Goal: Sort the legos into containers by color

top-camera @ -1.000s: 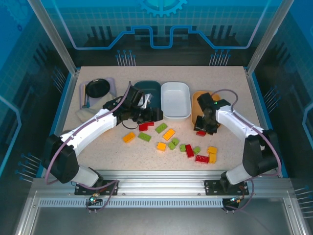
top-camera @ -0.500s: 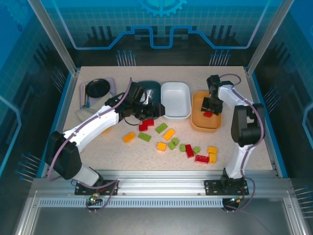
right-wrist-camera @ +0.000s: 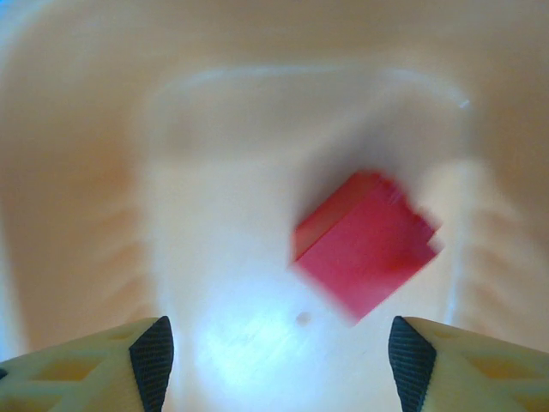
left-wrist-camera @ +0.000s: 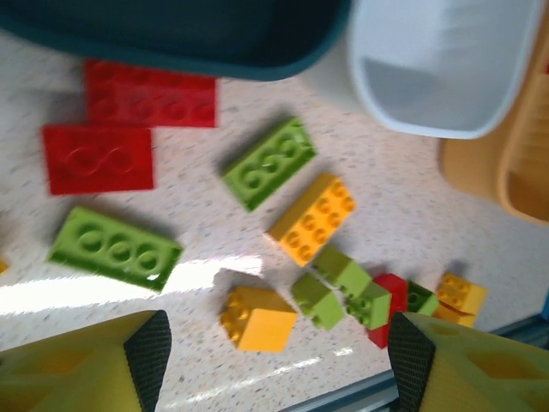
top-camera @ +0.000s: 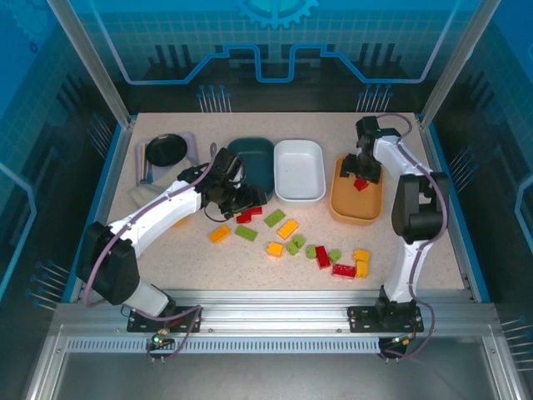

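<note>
My right gripper (top-camera: 360, 169) (right-wrist-camera: 279, 365) hangs open over the orange tray (top-camera: 354, 207) (right-wrist-camera: 77, 172). A red lego (top-camera: 360, 184) (right-wrist-camera: 364, 242) lies blurred in that tray, clear of the fingers. My left gripper (top-camera: 248, 200) (left-wrist-camera: 274, 360) is open and holds nothing, just in front of the dark teal tray (top-camera: 254, 154) (left-wrist-camera: 171, 34). Below it lie two red legos (left-wrist-camera: 99, 159), green ones (left-wrist-camera: 268, 163) and orange-yellow ones (left-wrist-camera: 313, 219). The white tray (top-camera: 298, 171) (left-wrist-camera: 446, 77) between the other two holds nothing.
Several loose legos (top-camera: 288, 228) are scattered on the table in front of the trays, out to a red one (top-camera: 343, 270) and a yellow one (top-camera: 361, 257) at the right. A lavender tray with a black bowl (top-camera: 166, 150) stands at the back left.
My right gripper carried the red lego from the table up over the orange tray and let it go there. My left gripper drew back a little from the teal tray.
</note>
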`<act>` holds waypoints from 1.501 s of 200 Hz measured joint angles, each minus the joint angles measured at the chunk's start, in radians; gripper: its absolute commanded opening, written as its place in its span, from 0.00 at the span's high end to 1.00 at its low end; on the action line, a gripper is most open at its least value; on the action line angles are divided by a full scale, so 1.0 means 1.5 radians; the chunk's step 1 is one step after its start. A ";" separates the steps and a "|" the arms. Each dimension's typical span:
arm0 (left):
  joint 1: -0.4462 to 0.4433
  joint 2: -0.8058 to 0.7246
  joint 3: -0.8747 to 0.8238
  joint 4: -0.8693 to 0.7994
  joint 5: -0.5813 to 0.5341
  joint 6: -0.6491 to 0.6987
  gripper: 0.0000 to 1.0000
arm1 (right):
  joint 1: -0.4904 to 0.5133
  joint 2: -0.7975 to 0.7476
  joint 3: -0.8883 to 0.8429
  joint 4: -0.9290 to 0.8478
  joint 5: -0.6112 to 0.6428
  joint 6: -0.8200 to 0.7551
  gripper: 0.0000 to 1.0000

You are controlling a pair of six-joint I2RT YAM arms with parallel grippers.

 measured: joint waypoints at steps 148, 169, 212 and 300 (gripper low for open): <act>-0.041 0.123 -0.099 0.039 -0.095 -0.438 0.28 | 0.220 -0.464 -0.375 0.172 -0.200 -0.079 0.25; -0.045 0.143 -0.098 0.046 -0.110 -0.458 0.30 | 0.220 -0.468 -0.376 0.174 -0.202 -0.079 0.25; -0.049 0.168 -0.090 0.038 -0.121 -0.474 0.42 | 0.220 -0.468 -0.376 0.177 -0.203 -0.079 0.25; -0.063 0.167 -0.086 0.008 -0.149 -0.470 0.68 | 0.221 -0.465 -0.380 0.179 -0.203 -0.076 0.26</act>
